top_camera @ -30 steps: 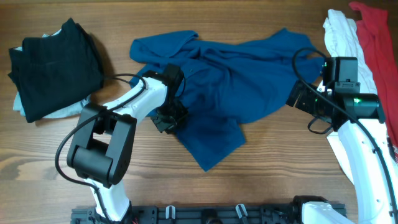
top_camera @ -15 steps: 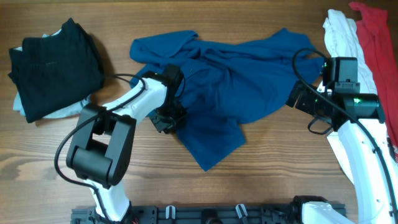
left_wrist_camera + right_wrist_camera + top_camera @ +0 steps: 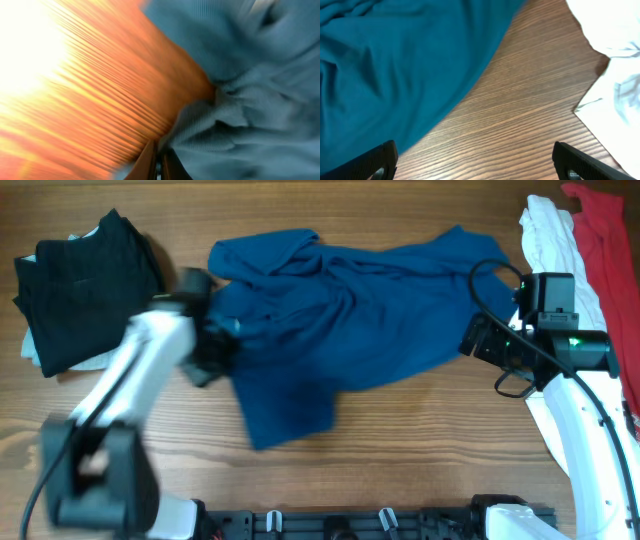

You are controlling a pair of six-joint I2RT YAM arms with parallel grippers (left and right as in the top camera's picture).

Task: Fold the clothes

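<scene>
Wooden table (image 3: 430, 450) — left gripper (image 3: 220, 348) pinching blue shirt (image 3: 380, 310).

Blue shirt (image 3: 350, 320): soft matt knit cloth. Table (image 3: 420, 450): smooth wood grain, slight sheen.

Both arms have white shells and black joints. The left arm (image 3: 120, 390) shows blurred, with a big black base joint and a dark left gripper (image 3: 208, 348). The right arm (image 3: 590, 430) bears a black boxy wrist block (image 3: 548, 292), a small green light (image 3: 575, 340) and looping black cables (image 3: 475, 277). Its 2 fingertips (image 3: 379, 160) are black and blunt.
</scene>
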